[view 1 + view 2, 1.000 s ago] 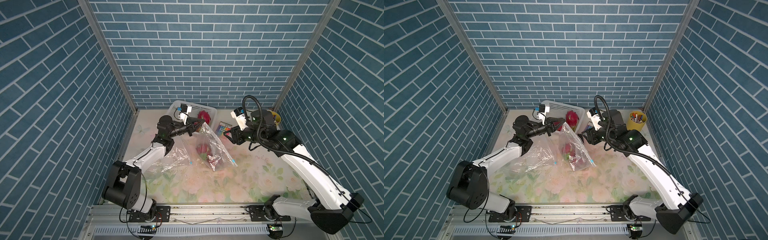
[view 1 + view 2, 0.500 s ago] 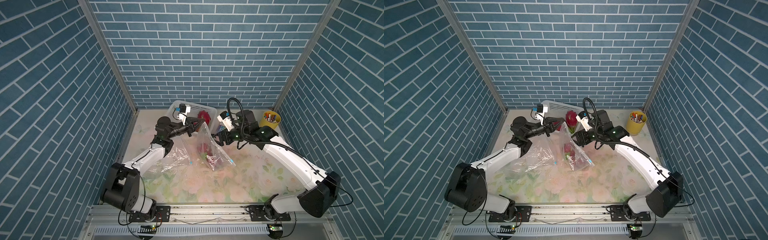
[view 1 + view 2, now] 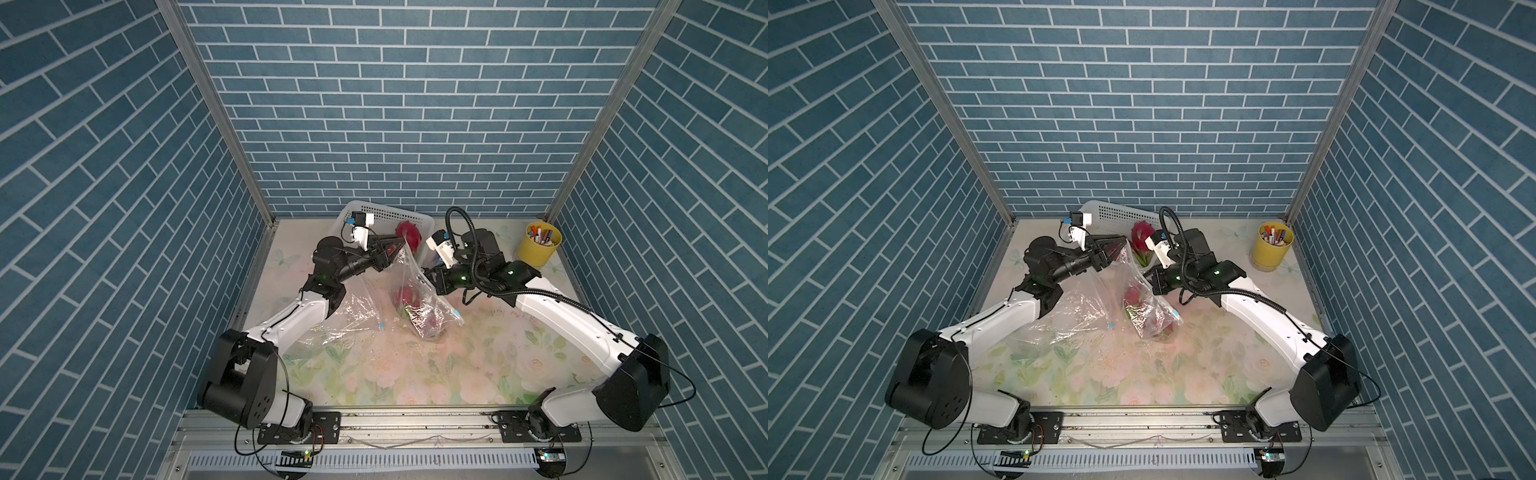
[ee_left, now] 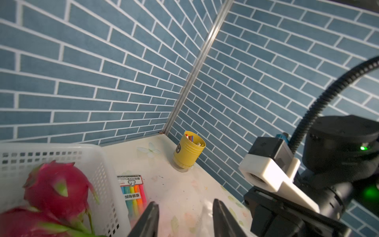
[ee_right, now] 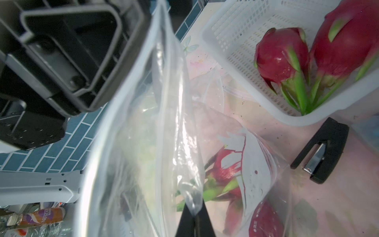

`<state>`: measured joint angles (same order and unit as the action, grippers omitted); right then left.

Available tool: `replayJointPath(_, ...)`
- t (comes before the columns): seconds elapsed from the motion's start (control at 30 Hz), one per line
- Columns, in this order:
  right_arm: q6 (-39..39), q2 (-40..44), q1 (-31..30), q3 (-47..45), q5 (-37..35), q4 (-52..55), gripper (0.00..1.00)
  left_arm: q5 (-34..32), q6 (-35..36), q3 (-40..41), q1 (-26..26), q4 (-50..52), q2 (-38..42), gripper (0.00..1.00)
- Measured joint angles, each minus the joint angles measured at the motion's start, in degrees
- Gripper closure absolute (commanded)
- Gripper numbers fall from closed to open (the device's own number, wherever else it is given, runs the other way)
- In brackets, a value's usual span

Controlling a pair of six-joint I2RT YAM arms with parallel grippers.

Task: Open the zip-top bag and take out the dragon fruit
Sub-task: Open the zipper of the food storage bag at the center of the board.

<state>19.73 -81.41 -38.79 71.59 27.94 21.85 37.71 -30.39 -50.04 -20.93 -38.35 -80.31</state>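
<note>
The clear zip-top bag (image 3: 419, 305) (image 3: 1144, 305) stands on the flowered table, its top lifted toward the back. Red dragon fruit (image 3: 404, 294) (image 5: 225, 170) shows through the film. My right gripper (image 3: 426, 275) (image 5: 194, 214) is shut on a fold of the bag's upper edge (image 5: 190, 197). My left gripper (image 3: 392, 249) (image 4: 185, 205) hangs at the bag's top corner with its fingers (image 4: 150, 215) apart. Thin film lies loosely between them; they do not pinch it.
A white basket (image 3: 365, 210) (image 4: 61, 147) at the back holds more dragon fruit (image 3: 409, 235) (image 5: 281, 59). Crumpled clear plastic (image 3: 345, 311) lies under the left arm. A highlighter pack (image 4: 132, 192), a yellow pen cup (image 3: 539, 244) and a black clip-like thing (image 5: 322, 151) are on the table.
The right arm swung in from the right and shut on the bag's edge. The left gripper, shut on the bag's top before, has opened.
</note>
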Motion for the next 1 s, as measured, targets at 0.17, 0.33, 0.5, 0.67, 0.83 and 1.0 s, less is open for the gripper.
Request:
replayJointPath(0.17, 1.05, 1.31, 0.00, -0.85, -3.23, -1.07, 1.00, -4.11, -1.27, 2.97, -0.24, 7.80, 9.60, 0.16)
replayJointPath(0.33, 1.60, 1.79, -0.26, -1.75, -5.97, -2.67, 1.00, -6.49, -4.11, 7.30, -2.21, 12.66, 17.31, 0.11)
replayJointPath(0.5, 2.58, 1.79, -0.81, -1.92, -7.37, -4.39, 1.00, -7.08, -7.87, 10.38, -6.19, 13.70, 16.33, 0.13)
replayJointPath(0.67, 3.39, 2.25, -1.79, -2.73, -8.66, -6.29, 1.00, -6.47, -11.23, 10.54, -9.92, 11.50, 9.81, 0.49)
replayJointPath(0.83, 4.07, 3.87, -2.05, -4.37, -10.99, -6.86, 1.00, -4.87, -13.07, 10.40, -11.23, 9.31, 5.57, 0.99)
replayJointPath(1.0, 4.00, 6.86, -2.10, -4.92, -17.94, -5.03, 1.00, -5.88, -11.08, 9.42, -11.32, 10.58, 5.97, 1.00)
